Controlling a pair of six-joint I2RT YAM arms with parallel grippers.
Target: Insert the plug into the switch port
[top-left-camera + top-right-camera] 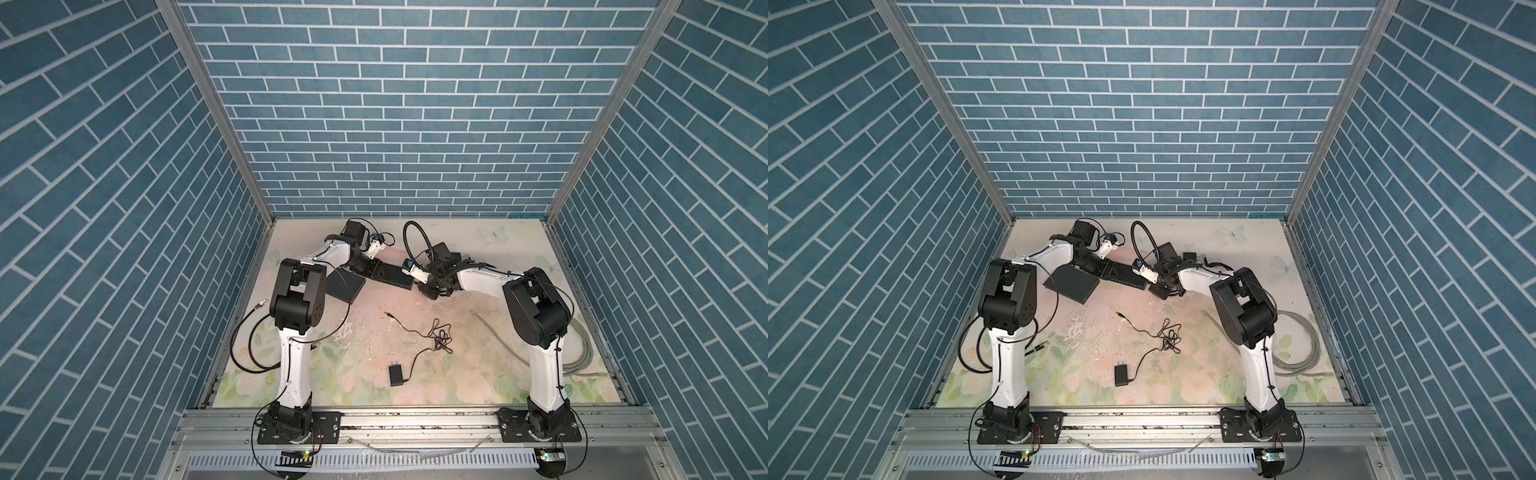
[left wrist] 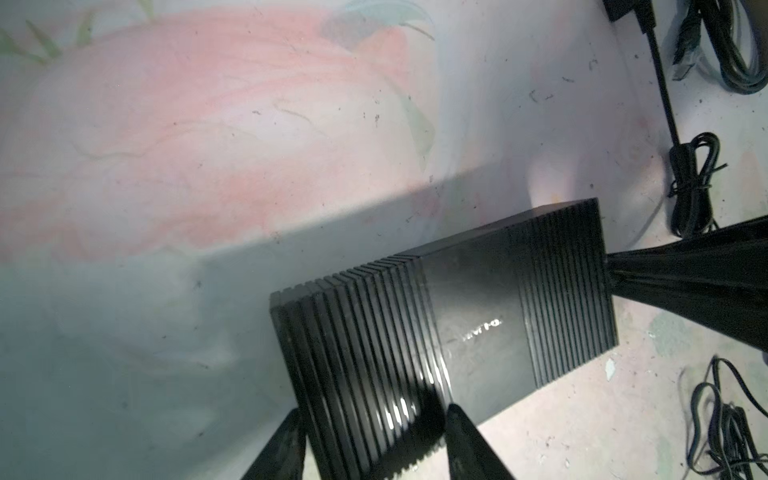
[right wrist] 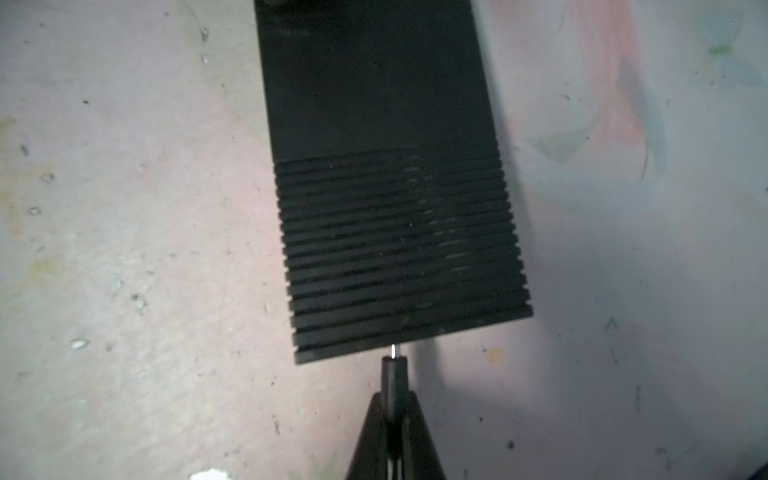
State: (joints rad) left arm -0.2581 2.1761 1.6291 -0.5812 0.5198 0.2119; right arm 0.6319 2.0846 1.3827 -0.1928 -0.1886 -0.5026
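- The left claw (image 2: 374, 411) is grasping the switch (image 1: 392, 277) by one ribbed end, with a finger on each long side.
- The switch is lying long and flat between the two arms at the far middle of the worktop (image 1: 457, 386). It appears to be lifted, since its shadow is falling apart from it.
- The right claw (image 3: 394, 399) is clenching the plug (image 3: 392, 372), a thin black barrel. The plug's metal tip is touching the end face of the switch opposite the left claw's end.
- How far the tip is sitting in a port cannot be told, because the ribbed top is hiding that face.
- A flat black slab (image 1: 347, 286) is lying just beside the left arm's wrist, near the held end of the switch.
- A black power adapter (image 1: 395, 375) is resting near the front middle. Its thin cord (image 1: 440, 337) is tangling behind it, and the cord's loose barrel end (image 1: 389, 315) is pointing toward the switch, well apart from it.
- A tied cord bundle (image 2: 694, 187) is lying close to the right claw.
- A grey cable (image 1: 1315, 340) is coiling behind the right arm, and a black lead (image 1: 254, 310) is looping by the left arm.
- Nothing is lying between the plug and the switch.
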